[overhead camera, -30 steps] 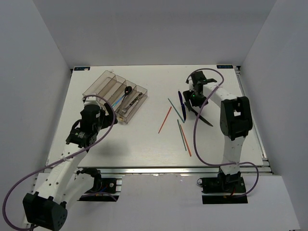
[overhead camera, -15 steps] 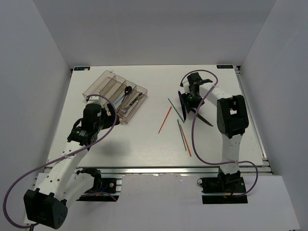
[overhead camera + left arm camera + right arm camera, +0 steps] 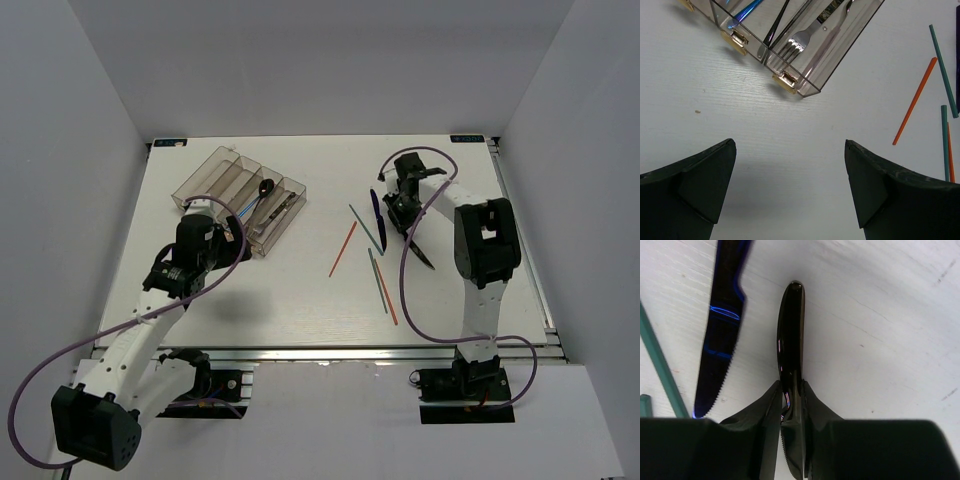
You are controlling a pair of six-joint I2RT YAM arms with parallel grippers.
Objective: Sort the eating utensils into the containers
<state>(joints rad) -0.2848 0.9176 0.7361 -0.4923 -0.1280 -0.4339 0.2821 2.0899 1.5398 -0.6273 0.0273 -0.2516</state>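
Note:
My right gripper is shut on a dark knife at the table's right side; the blade sticks out toward the near edge. A blue knife lies just left of it. Orange chopsticks and green chopsticks lie mid-table. The smoky tray at the left holds a silver fork, a blue utensil and a dark spoon. My left gripper hovers open beside the tray's near end, holding nothing.
Another green chopstick and orange chopstick lie nearer the front edge, right of centre. Grey walls close in the table on three sides. Purple cables loop off both arms.
My right gripper has closed from wide open onto the dark knife. The left arm has drifted slightly right and down, still open.

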